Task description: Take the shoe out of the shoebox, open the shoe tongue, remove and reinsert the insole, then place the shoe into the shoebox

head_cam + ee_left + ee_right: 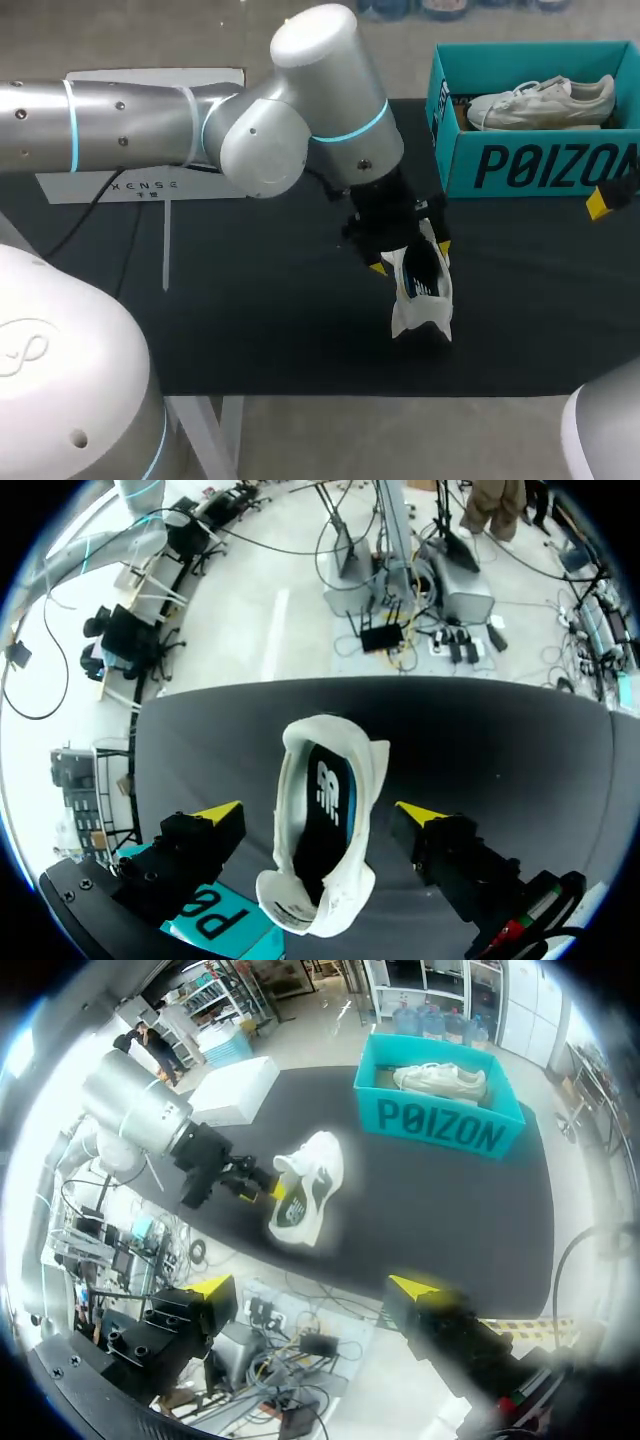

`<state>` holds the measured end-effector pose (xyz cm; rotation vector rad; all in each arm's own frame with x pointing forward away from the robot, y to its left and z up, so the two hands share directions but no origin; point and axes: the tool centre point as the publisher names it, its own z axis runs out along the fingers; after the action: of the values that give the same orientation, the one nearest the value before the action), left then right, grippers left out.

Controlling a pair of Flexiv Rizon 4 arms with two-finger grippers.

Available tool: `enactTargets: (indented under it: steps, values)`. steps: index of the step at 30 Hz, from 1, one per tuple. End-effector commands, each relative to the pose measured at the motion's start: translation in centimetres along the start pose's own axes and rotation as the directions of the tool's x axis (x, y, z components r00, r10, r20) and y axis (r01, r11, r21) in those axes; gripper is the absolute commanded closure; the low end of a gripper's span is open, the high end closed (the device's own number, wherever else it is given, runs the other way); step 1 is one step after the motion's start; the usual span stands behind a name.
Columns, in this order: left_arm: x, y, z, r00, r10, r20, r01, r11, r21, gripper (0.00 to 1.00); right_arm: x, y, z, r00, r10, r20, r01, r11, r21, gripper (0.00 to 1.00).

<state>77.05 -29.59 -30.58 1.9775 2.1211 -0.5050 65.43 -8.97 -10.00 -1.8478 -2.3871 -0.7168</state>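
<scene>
One left hand (318,815), spread wide, straddles shoe (420,298).

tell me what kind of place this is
Probably a robotics test bench: the left arm over a black table, a white shoe between the left gripper fingers, and a teal shoebox holding a second shoe.

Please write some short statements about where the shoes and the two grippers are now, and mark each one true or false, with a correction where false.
1. A second shoe lies inside the teal shoebox. True.
2. The left gripper is shut on the white shoe. False: it is open, and the shoe lies between its fingers with a gap on each side.
3. The white shoe rests on the dark table, outside the shoebox. True.
4. The right gripper holds an insole. False: it is open and holds nothing.
</scene>
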Motion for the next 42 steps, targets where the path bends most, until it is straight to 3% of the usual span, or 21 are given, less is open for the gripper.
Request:
enactTargets:
  steps: [1, 2, 3, 4, 5, 16, 35, 38, 42]
  values:
    - [-0.6, -0.1, 0.4, 0.992, 0.030, -0.126, -0.033, 0.999, -0.021, 0.00, 0.0, 0.3, 0.0, 1.000, 0.001, 0.000, -0.001, 1.000, 0.008, 0.00]
    - [-0.7, -0.2, 0.4, 0.993, 0.022, -0.115, -0.025, 0.999, -0.023, 0.12, 0.0, 0.3, 0.0, 1.000, 0.001, 0.000, -0.001, 1.000, 0.008, 0.00]
    - [-0.7, -0.3, 0.5, 0.985, 0.007, -0.173, -0.014, 0.999, -0.045, 0.59, 0.0, 0.3, 0.0, 1.000, 0.001, 0.000, -0.001, 1.000, 0.008, 0.00]
    - [-0.7, -0.4, 0.7, 0.982, 0.016, -0.189, -0.027, 0.998, -0.056, 0.97, 0.0, 0.3, 0.0, 1.000, 0.001, 0.000, -0.001, 1.000, 0.008, 0.00]
    - [-0.7, -0.5, 0.8, 0.985, 0.004, -0.175, -0.014, 0.998, -0.055, 1.00, 0.0, 0.3, 0.0, 1.000, 0.001, 0.000, -0.001, 1.000, 0.008, 0.00]
    - [-1.0, -0.5, 3.8, 0.951, -0.020, -0.310, -0.021, 0.992, -0.128, 1.00, 0.0, 0.3, 0.0, 1.000, 0.001, 0.000, -0.001, 1.000, 0.008, 0.00]
    - [1.9, -0.5, 9.6, 0.938, -0.052, -0.343, 0.023, 0.996, -0.087, 1.00, 0.0, 0.3, 0.0, 1.000, 0.001, 0.000, -0.001, 1.000, 0.008, 0.00]
    - [2.0, -0.5, 9.6, 0.932, -0.055, -0.357, 0.027, 0.996, -0.084, 1.00, 0.0, 0.3, 0.0, 1.000, 0.001, 0.000, -0.001, 1.000, 0.008, 0.00]
    - [1.9, -0.6, 8.0, 0.932, -0.059, -0.357, 0.022, 0.994, -0.107, 1.00, 0.0, 0.3, 0.0, 1.000, 0.001, 0.000, -0.001, 1.000, 0.008, 0.00]
